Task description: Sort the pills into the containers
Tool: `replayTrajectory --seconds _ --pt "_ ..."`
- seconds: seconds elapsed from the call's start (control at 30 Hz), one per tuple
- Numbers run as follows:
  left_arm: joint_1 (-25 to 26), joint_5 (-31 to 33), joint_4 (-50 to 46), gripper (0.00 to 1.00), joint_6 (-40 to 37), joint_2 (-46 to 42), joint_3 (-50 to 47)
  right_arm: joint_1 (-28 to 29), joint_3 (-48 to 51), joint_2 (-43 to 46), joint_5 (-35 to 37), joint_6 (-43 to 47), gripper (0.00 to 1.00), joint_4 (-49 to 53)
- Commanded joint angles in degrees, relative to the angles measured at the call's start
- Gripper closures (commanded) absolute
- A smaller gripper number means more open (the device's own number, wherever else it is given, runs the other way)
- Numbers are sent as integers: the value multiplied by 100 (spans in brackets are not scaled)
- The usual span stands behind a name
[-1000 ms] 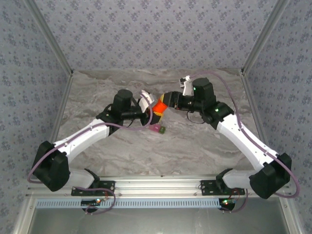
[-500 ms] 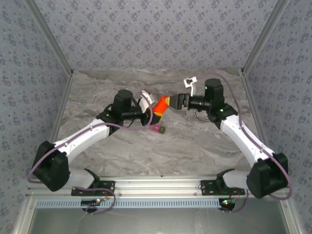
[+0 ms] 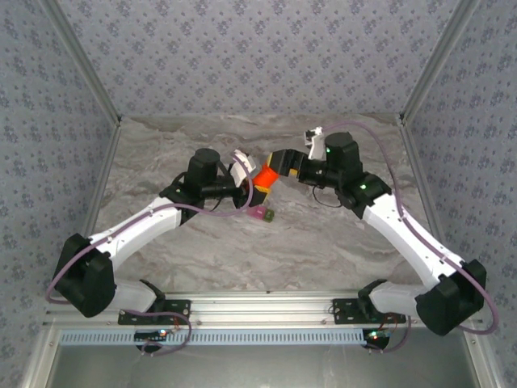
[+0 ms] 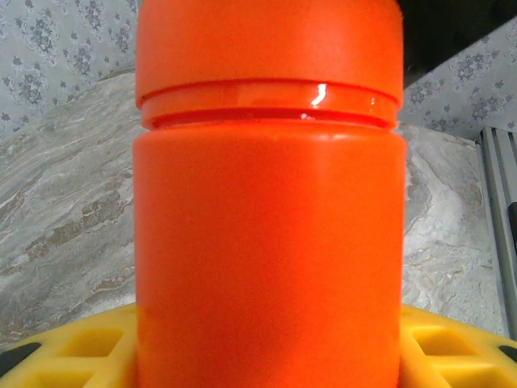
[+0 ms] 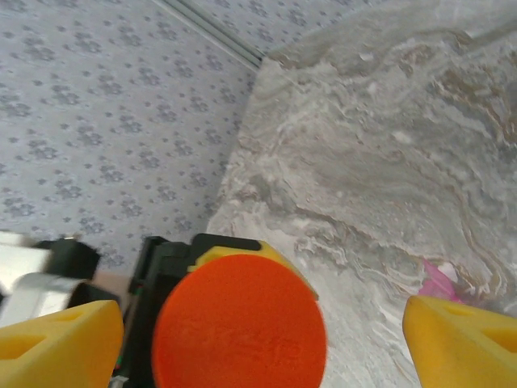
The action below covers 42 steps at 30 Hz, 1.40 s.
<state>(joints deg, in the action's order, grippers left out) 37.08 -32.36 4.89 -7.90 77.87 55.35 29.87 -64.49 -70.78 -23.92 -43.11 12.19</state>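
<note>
Top: left gripper [image 3: 252, 187] is clamped on the orange bottle [image 3: 263, 178]. The bottle is tilted and looks lifted off the tabletop [image 3: 323, 242]. Right gripper [image 3: 280, 165] sits at the bottle's cap end. The containers [image 3: 261, 214], a joined pink and olive pair, are on the tabletop just beside the bottle, on its near side.

Left wrist: bottle [image 4: 266, 242] is centred between the yellow pads [image 4: 452, 347], cap [image 4: 266, 40] on. The hold is on the body, below the cap seam.

Right wrist: jaws are wide apart, with yellow fingertips [image 5: 56, 343] either side of the cap [image 5: 238, 323]. There's a gap on both sides, no contact. Pink half [image 5: 440, 279] lies just past the bottle.

Handling, my read: the containers are tiny, light, stiff plastic and will skid or tip if nudged. Hold them by the outer walls, low down. The cap is smooth, so grip its rim squarely.
</note>
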Motion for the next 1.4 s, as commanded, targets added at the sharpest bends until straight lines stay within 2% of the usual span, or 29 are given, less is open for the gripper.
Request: replayTrajectory --seconds 0.0,0.1,0.27,0.4,0.47,0.53,0.63,0.7,0.77,0.97,1.07,1.1,1.17,1.27,1.37 --pt "-13 -183 197 100 -6 27 178 131 -335 -75 221 -44 12 220" --pt "-8 -182 214 100 5 27 167 163 -320 -101 222 -25 18 223" --pt "-20 -176 223 100 -4 27 164 164 -273 -119 119 20 41 204" --pt "-19 -183 232 100 -6 36 168 131 -279 -128 -6 233 55 257" --pt "-21 -192 247 100 0 40 170 9 -311 -209 -412 597 58 233" --pt "-23 -201 259 100 16 45 166 -223 -335 -336 -915 1360 60 89" --pt "-21 -201 242 100 0 25 151 -511 -222 -326 -1913 2920 57 -52" --pt "-18 -201 241 100 -8 10 127 -788 -137 -345 -2368 3203 57 -140" --pt "-24 -200 239 100 8 9 107 -985 -94 -427 -2702 3060 58 -378" --pt "-28 -197 258 100 22 8 98 -959 9 -361 -2584 2741 58 -656" --pt "-28 -192 275 100 11 9 99 -896 98 -271 -2400 2617 53 -629" --pt "-34 -192 274 100 12 9 103 -869 113 -240 -2300 2584 50 -622" --pt "-26 -192 245 100 4 23 116 -799 157 -149 -2059 2450 21 -569" --pt "-29 -200 224 100 -8 36 116 -749 217 30 -1526 1866 15 -649" --pt "-30 -201 221 100 -4 36 107 -703 359 206 -1089 1052 13 -897"
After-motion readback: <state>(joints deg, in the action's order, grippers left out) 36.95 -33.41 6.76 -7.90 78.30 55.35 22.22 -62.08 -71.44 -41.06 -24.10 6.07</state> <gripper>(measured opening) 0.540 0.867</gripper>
